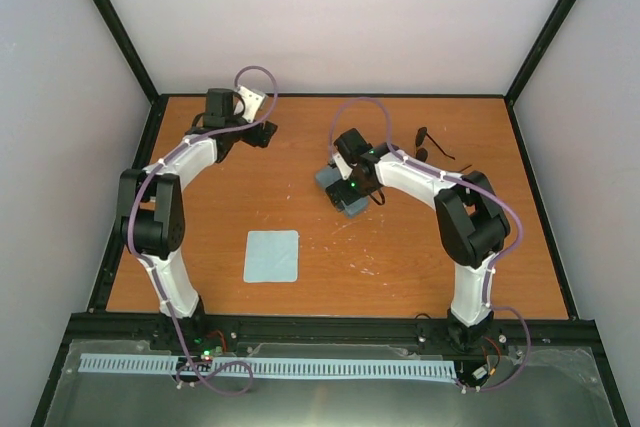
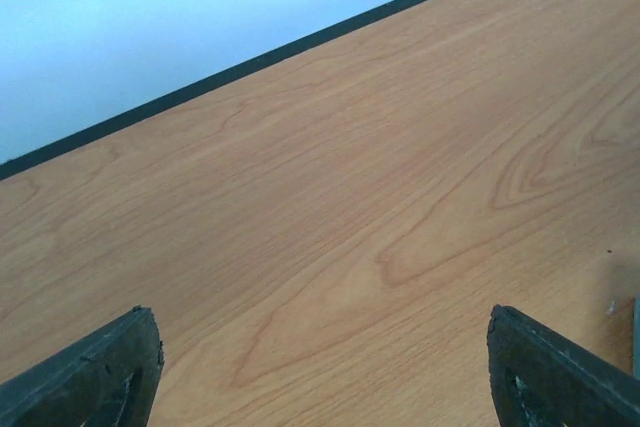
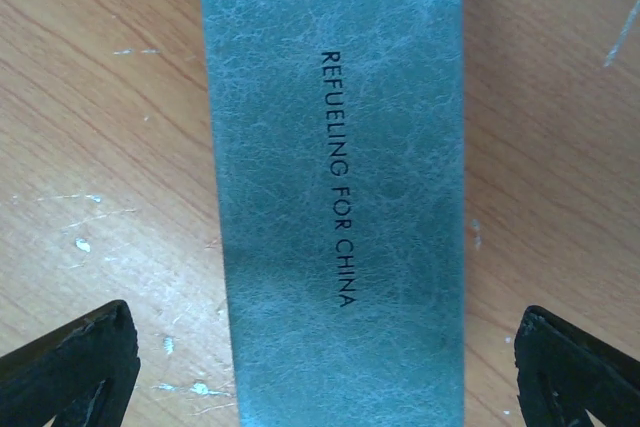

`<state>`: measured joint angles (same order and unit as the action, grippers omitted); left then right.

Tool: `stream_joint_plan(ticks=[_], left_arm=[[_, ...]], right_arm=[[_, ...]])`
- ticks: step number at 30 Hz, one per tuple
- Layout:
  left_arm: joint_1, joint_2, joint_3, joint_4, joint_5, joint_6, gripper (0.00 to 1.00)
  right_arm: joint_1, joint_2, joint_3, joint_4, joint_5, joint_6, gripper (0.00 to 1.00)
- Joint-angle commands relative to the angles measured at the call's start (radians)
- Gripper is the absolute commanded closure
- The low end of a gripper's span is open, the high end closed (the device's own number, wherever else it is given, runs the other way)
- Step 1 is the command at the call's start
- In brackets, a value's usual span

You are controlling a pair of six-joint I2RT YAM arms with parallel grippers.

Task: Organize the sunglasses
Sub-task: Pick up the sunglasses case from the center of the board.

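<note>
grey-blue case lies on the counter, seemingly shut, with the right gripper spread wide astride it and holding nothing. left gripper gapes wide too, empty, over bare wood far left. sunglasses lie loose at the far right, just beyond the right arm. risk: a squeeze could skid the slick case toward that thin frame, or the arm could sweep the sunglasses away.

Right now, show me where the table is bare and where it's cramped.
Bare table: between the cloth and the right arm, and far middle between the left gripper and the case. Crowded: far right, where the right gripper hangs over the case, sunglasses close by.
</note>
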<state>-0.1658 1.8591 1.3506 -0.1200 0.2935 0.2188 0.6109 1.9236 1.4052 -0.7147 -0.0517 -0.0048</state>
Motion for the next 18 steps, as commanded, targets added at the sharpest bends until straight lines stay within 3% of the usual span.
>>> stream_joint_plan(ticks=[1,8,13,16,18], left_arm=[[0.011,-0.04,0.007,-0.001,-0.009,-0.089,0.12],[0.011,-0.072,-0.014,0.027,-0.01,-0.09,0.11],[0.012,-0.01,0.065,-0.075,-0.001,-0.08,0.11],[0.011,-0.001,0.075,-0.08,0.01,-0.087,0.11],[0.011,-0.001,0.076,-0.078,0.027,-0.091,0.12]], right_arm=[[0.001,0.015,0.02,0.025,0.055,-0.035,0.0],[0.001,0.059,0.035,0.032,0.044,-0.049,0.0],[0.001,0.098,0.07,0.022,0.047,-0.049,0.0],[0.0,0.106,0.074,0.025,0.052,-0.05,0.07],[0.0,0.106,0.078,0.026,0.043,-0.049,0.19]])
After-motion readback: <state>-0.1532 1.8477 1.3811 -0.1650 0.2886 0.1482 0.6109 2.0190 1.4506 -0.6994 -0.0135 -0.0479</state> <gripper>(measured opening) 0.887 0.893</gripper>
